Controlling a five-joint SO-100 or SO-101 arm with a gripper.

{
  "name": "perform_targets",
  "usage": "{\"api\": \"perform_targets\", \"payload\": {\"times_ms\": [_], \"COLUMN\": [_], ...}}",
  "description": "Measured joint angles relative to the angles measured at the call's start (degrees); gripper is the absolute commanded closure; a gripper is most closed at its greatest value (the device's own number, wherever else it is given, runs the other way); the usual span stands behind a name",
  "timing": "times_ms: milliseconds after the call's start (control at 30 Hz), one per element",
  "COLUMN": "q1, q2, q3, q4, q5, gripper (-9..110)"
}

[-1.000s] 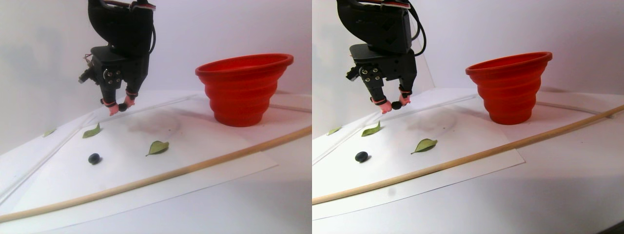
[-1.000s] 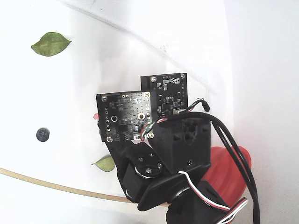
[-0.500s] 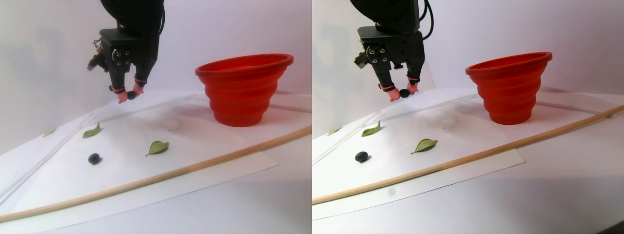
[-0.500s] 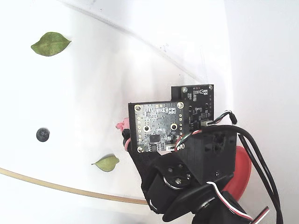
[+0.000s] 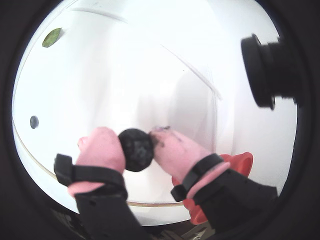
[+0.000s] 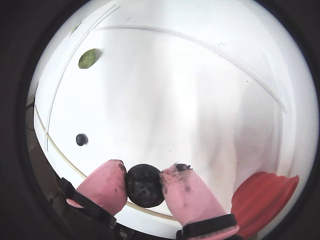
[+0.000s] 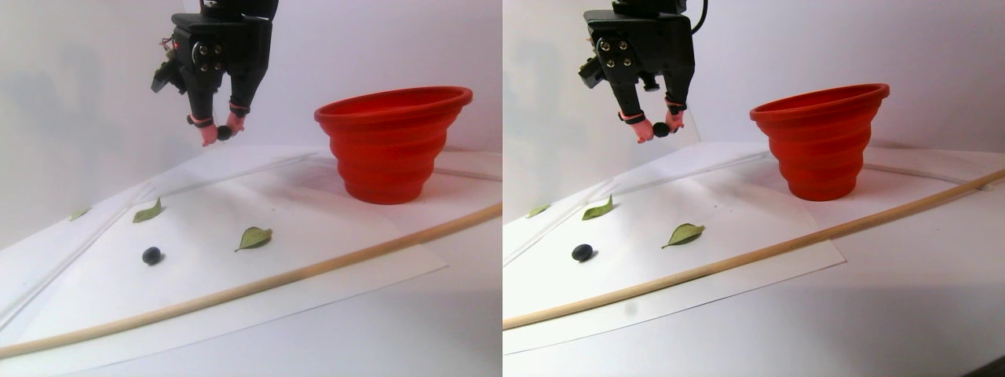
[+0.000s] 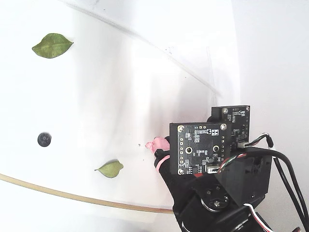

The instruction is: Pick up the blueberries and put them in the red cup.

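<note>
Above the sheet | my gripper (image 7: 219,135) clamped on berry (image 5: 136,149) | cup (image 7: 392,145) lies right in stereo view, rim near berry height | I judge: carry right, clear rim

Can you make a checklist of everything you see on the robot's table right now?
Surface: white paper sheet on a white table, with faint grey smudges.
Job's things: one blueberry pinched in the tool, high above the sheet; another blueberry lying on the paper; red cup upright, its inside hidden.
Clutter: green leaves scattered on the paper; a long wooden stick along the paper's front.
Tool: the tool has pink fingertips shut on the berry, to the left of the cup in the stereo pair view.
Cables: black and coloured wires on the arm.
Surroundings: plain white wall.
</note>
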Motion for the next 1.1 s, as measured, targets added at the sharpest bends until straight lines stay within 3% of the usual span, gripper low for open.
{"api": "perform_targets", "payload": {"times_ms": [1100], "q1": [10.5], "q2": [21.9], "q3": [3.0], "q4": [18.3], "q5": [1.8], "gripper": [90]}}
